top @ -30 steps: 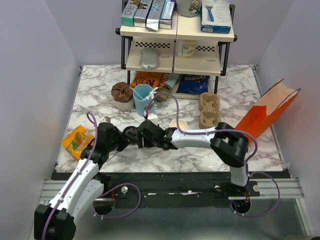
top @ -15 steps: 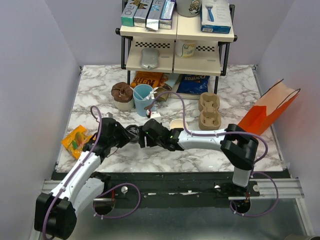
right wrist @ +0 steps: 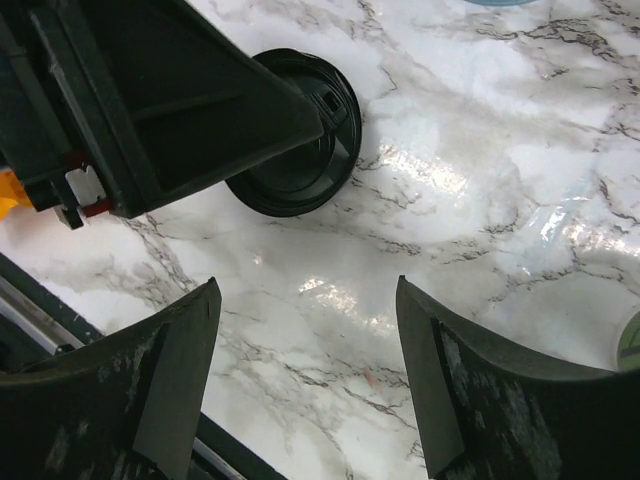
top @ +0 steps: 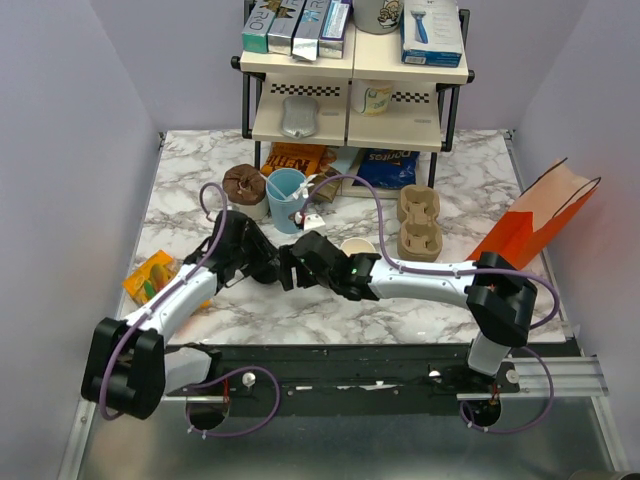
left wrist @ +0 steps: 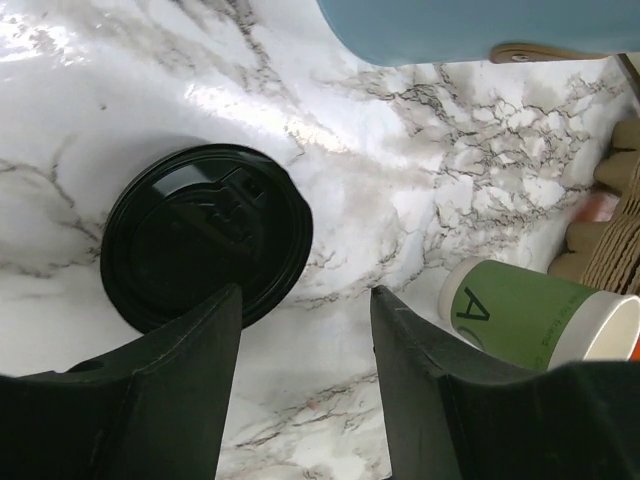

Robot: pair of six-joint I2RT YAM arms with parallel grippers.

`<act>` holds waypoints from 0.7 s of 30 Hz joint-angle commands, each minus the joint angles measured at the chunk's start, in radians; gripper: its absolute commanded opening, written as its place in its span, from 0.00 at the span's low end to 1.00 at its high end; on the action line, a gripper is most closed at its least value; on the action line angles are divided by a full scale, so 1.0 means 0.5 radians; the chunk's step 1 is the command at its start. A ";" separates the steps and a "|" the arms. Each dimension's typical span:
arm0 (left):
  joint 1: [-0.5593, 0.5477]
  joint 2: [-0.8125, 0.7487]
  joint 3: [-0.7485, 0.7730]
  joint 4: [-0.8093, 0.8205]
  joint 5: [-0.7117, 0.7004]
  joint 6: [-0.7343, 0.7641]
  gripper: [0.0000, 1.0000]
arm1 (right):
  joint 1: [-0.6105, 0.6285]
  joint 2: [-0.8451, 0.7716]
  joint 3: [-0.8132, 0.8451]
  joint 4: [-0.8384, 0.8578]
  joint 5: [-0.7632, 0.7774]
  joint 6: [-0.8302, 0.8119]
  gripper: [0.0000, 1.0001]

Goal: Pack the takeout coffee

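Observation:
The takeout coffee is in two pieces. Its olive-green cup (left wrist: 525, 315) stands upright on the marble, open white rim up, and shows as a pale rim (top: 357, 246) in the top view. Its black lid (left wrist: 205, 235) lies flat by itself on the table and also shows in the right wrist view (right wrist: 300, 135). My left gripper (left wrist: 305, 292) is open just short of the lid, with nothing between its fingers. My right gripper (right wrist: 308, 285) is open over bare marble, facing the left gripper (top: 270, 262). From above, my right gripper (top: 298, 268) nearly meets it.
A light blue cup (top: 285, 197) with a stirrer stands behind the grippers, beside a brown lidded tub (top: 243, 185). Pulp carriers (top: 418, 222) sit to the right, an orange paper bag (top: 535, 225) leans far right. A yellow snack packet (top: 152, 278) lies left. A shelf rack (top: 355, 120) stands at the back.
My left gripper has gone from shut to open. Both grippers have moved away from the front edge towards the blue cup, and the right gripper has opened slightly wider.

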 commanded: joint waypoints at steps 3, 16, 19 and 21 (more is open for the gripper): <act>-0.109 0.214 0.185 -0.004 -0.060 0.152 0.56 | -0.027 -0.073 -0.046 -0.086 0.131 -0.063 0.79; -0.376 0.496 0.452 -0.369 -0.518 0.201 0.48 | -0.061 -0.104 -0.099 -0.089 0.128 -0.087 0.79; -0.422 0.573 0.525 -0.433 -0.622 0.204 0.42 | -0.061 -0.110 -0.105 -0.086 0.122 -0.087 0.79; -0.432 0.625 0.559 -0.442 -0.638 0.210 0.39 | -0.064 -0.113 -0.108 -0.089 0.125 -0.084 0.79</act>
